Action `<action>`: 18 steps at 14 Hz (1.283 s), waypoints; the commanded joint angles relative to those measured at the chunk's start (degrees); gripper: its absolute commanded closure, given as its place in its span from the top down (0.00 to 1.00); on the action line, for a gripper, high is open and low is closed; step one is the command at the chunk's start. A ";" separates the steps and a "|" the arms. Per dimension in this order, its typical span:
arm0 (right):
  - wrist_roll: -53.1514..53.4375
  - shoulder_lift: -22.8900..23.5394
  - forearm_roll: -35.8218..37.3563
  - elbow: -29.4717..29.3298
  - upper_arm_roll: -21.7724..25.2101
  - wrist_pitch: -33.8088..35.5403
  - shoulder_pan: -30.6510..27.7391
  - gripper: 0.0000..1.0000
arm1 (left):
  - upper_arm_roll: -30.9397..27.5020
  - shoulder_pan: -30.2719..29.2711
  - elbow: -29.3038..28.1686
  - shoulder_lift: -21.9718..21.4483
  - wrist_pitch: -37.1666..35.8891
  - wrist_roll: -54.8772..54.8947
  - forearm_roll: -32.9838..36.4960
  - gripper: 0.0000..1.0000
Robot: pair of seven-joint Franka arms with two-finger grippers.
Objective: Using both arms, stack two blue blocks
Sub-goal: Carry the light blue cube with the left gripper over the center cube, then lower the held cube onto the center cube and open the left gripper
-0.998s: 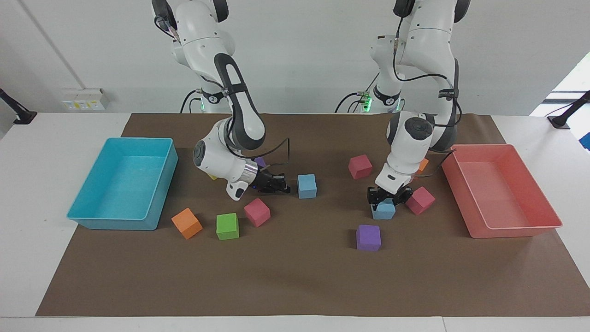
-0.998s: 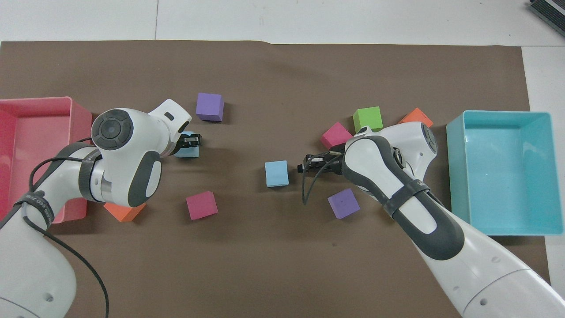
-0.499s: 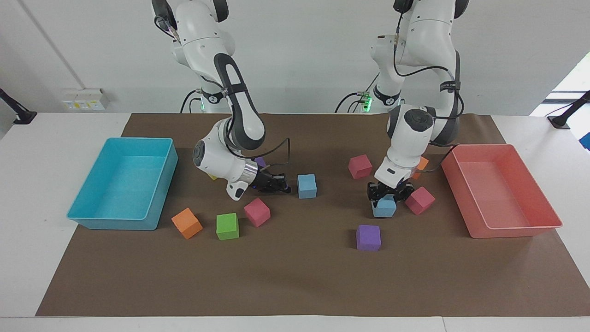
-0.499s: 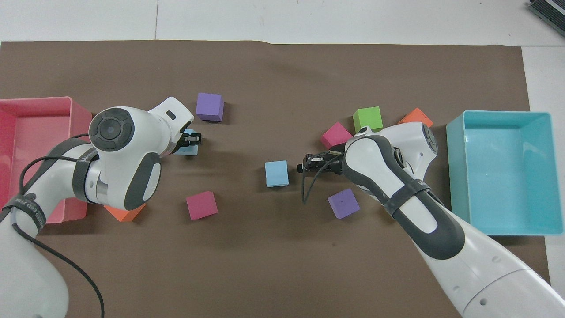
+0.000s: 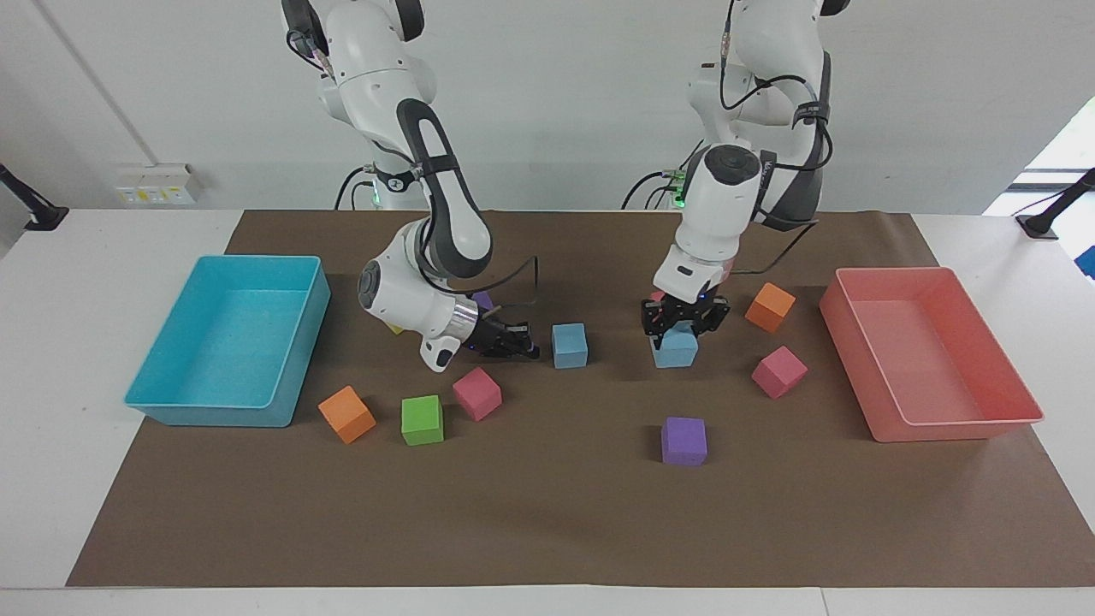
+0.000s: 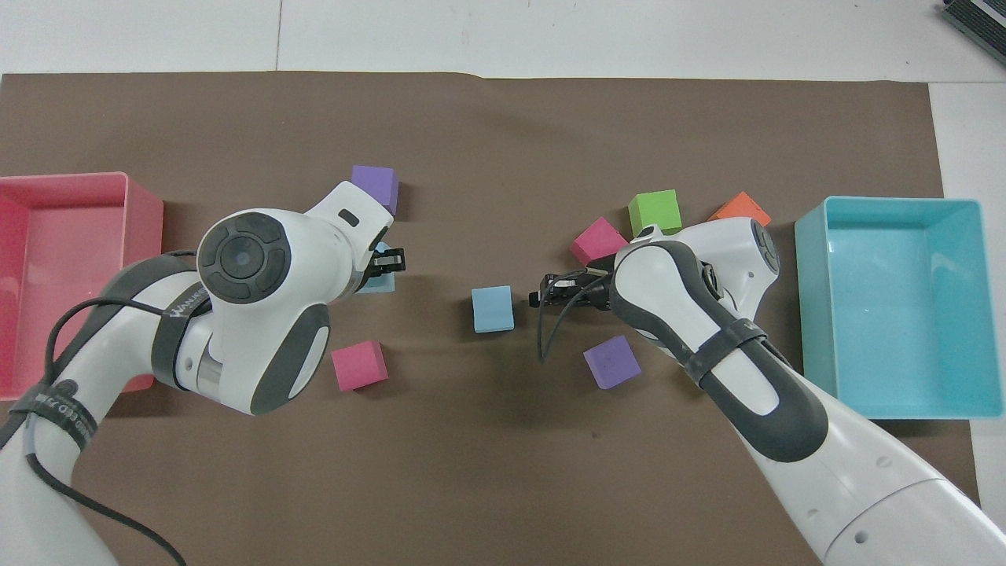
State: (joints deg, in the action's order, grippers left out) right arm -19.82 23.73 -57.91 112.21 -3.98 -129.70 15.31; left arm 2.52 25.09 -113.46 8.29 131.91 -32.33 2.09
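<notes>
One blue block (image 5: 569, 345) rests on the brown mat mid-table; it also shows in the overhead view (image 6: 492, 308). My right gripper (image 5: 518, 346) is low beside it, toward the right arm's end, pointing at it with a small gap, and shows in the overhead view (image 6: 542, 295). My left gripper (image 5: 682, 325) is shut on the second blue block (image 5: 676, 351) and holds it well above the mat, toward the left arm's end from the resting block. From overhead the left gripper (image 6: 387, 262) and wrist cover most of the held block (image 6: 379, 284).
A turquoise tray (image 5: 214, 412) stands at the right arm's end, a pink tray (image 5: 949, 428) at the left arm's end. Loose cubes include orange (image 5: 770, 306), magenta (image 5: 778, 370), purple (image 5: 683, 441), purple, magenta (image 5: 476, 393), green (image 5: 422, 419), orange (image 5: 346, 413).
My left gripper has lifted its blue block off the mat and carried it toward the middle, away from the magenta cube. The right arm has not moved.
</notes>
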 commanded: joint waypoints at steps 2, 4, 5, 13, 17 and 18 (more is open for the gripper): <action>-2.33 -0.08 -2.12 0.47 -0.85 -0.55 -1.07 0.00 | -0.85 5.04 2.18 0.06 -2.36 -9.39 1.52 0.10; -2.33 -0.08 -2.21 0.47 -0.85 -0.55 -1.07 0.00 | -0.85 6.89 3.58 0.76 -2.36 -12.56 1.52 0.10; -2.33 -0.08 -2.12 0.47 -0.77 -0.55 -1.07 0.00 | -0.76 7.25 4.99 1.63 -2.36 -13.45 1.52 0.10; -2.33 -0.08 -2.12 0.47 -0.85 -0.46 -1.07 0.00 | -0.76 11.56 8.95 6.03 -2.89 -14.60 1.78 0.08; -2.33 -0.08 -2.12 0.47 -0.77 -0.55 -1.07 0.00 | -0.76 13.75 11.14 8.57 -2.89 -14.60 1.60 0.07; -2.33 -0.08 -2.12 0.47 -0.85 -0.55 -1.16 0.00 | -0.76 13.84 11.41 9.11 -2.80 -14.60 1.78 0.06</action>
State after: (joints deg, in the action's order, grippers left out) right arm -19.82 23.73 -57.91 112.21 -3.97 -129.70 15.29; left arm 2.72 36.93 -104.94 14.54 129.63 -45.66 2.22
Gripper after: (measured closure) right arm 0.991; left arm 0.419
